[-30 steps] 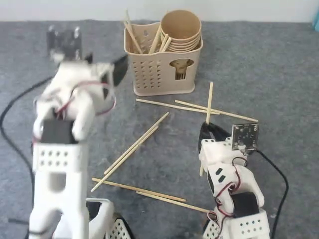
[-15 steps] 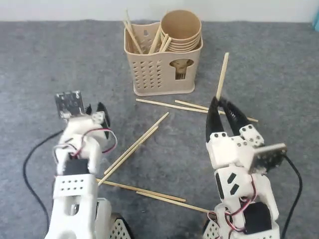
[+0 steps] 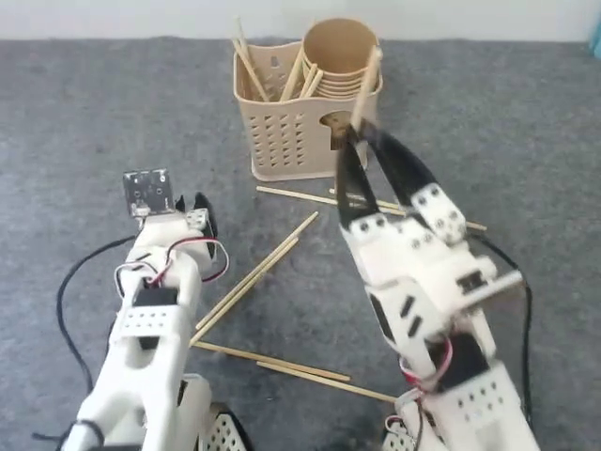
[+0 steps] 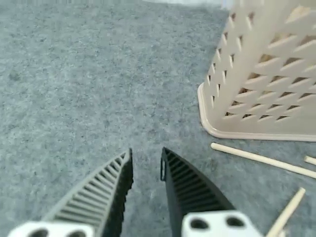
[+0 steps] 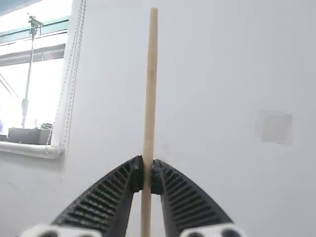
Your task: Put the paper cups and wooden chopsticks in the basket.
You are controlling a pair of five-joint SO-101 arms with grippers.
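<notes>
**Right hand holds one chopstick upright at the basket's front**

The right hand (image 3: 354, 132) is clamped on a wooden chopstick (image 3: 366, 89) whose long axis stands close to vertical. In the high view its upper end crosses the rim of the basket (image 3: 291, 132) beside the stacked paper cups (image 3: 340, 47). The basket stands near the far edge of the desk (image 3: 526, 122), about midway along, so it lies just beyond this hand. The drop likely turns on carrying the stick's lower end over the rim; whether it already hangs above the opening cannot be told. The left hand (image 4: 146, 154) sits low toward the desk's left edge, jaws narrowly apart and empty. The loose chopsticks (image 3: 263, 268) lie flat between the arms, the slanted pair nearer this hand.
</notes>
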